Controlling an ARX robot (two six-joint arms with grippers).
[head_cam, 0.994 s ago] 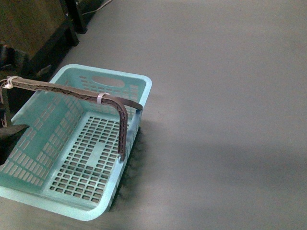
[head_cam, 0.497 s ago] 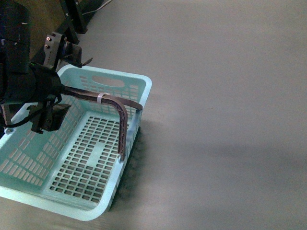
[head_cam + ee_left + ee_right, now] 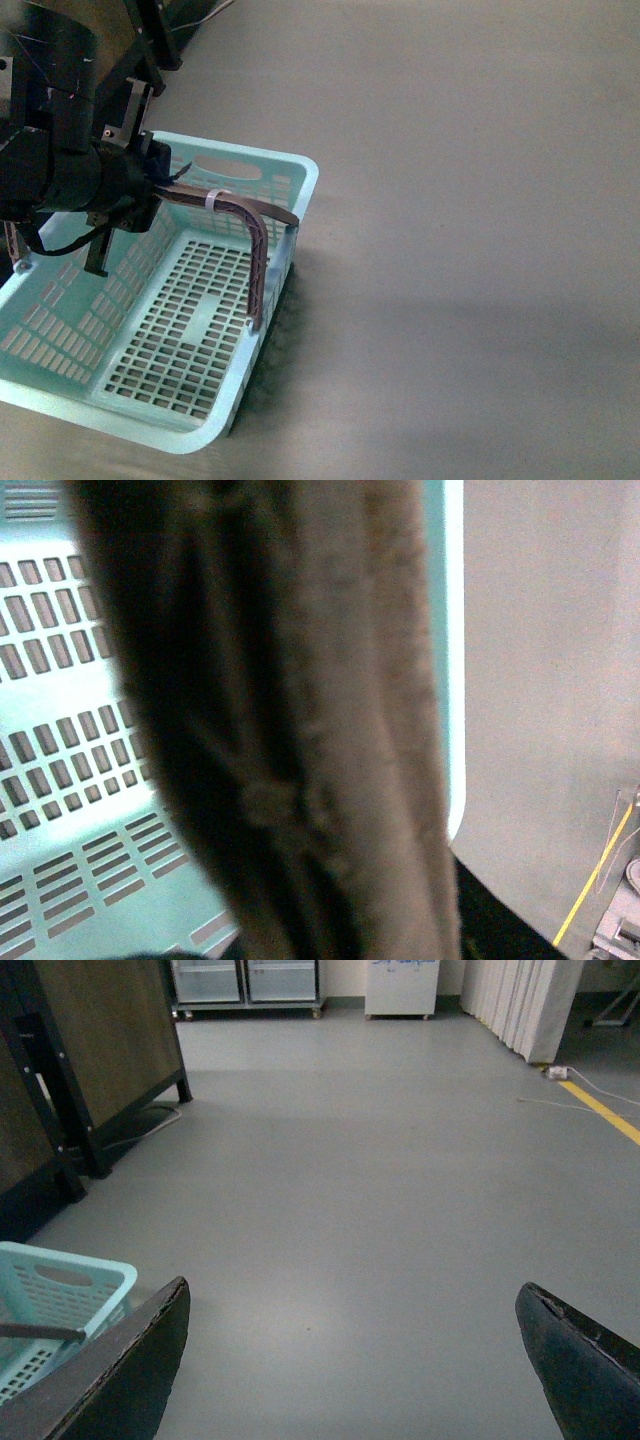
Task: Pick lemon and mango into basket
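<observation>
the right gripper (image 3: pixel 352 1295) is spread wide, its two dark fingers (image 3: pixel 125 1365) at the lower corners of the right wrist view with only bare floor between them; it has hold of nothing.

in the front view the basket (image 3: pixel 160 437) stands on the grey floor (image 3: pixel 470 250) in the lower left of the frame, upright, its slotted bottom bare. its brown handle (image 3: pixel 258 260) arches from the right wall up and across toward the left, with a white zip tie (image 3: pixel 209 202) near the bend. the black left arm (image 3: pixel 70 170) hangs over the far left part of the basket, and the left gripper (image 3: pixel 158 180) sits right at the handle. i cannot tell how far it is spread or whether it grips the handle: the left wrist view is filled by the blurred brown handle, very close, with the basket's slots behind it.

farther off, in the upper left of the right wrist view, stands a dark cabinet (image 3: pixel 100 1050), and a yellow line (image 3: pixel 605 1110) runs along the floor at the right edge.
</observation>
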